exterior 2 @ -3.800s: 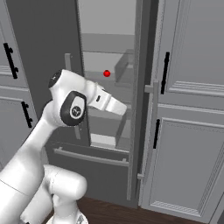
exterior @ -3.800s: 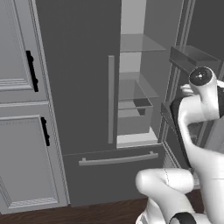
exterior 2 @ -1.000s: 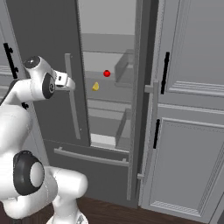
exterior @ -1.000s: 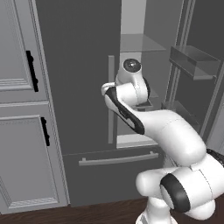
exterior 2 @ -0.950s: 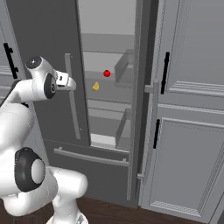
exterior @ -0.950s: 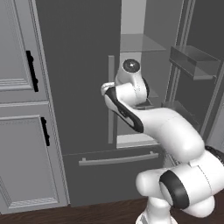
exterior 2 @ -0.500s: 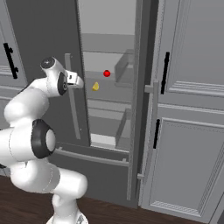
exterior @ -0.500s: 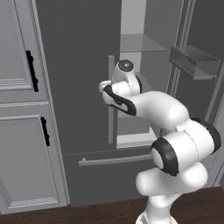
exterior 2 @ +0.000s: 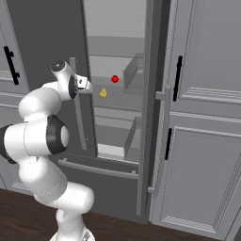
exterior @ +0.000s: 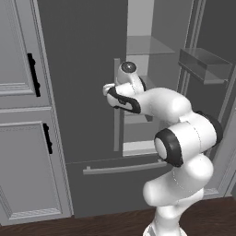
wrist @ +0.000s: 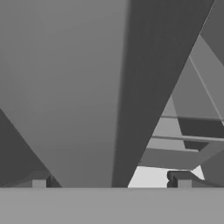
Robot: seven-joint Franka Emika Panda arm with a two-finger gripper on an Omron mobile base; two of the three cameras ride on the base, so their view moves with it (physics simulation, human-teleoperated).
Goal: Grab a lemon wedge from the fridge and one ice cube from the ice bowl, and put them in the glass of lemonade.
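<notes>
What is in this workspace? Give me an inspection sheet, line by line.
Surface: glass shelf inside the fridge, bearing two small items.
Job's things: tall dark grey two-door fridge, right door swung open; tiny bright yellow lemon wedge on the shelf, untouched.
Clutter: small red round fruit on the same shelf, behind the wedge and apart from it.
Grippers: two-finger gripper open, holding nothing, close to the left door's edge, short of the wedge.
Cables: nothing seen.
Surroundings: paneled grey cabinets with black handles on both sides; clear door bin; dark wood floor.
</notes>
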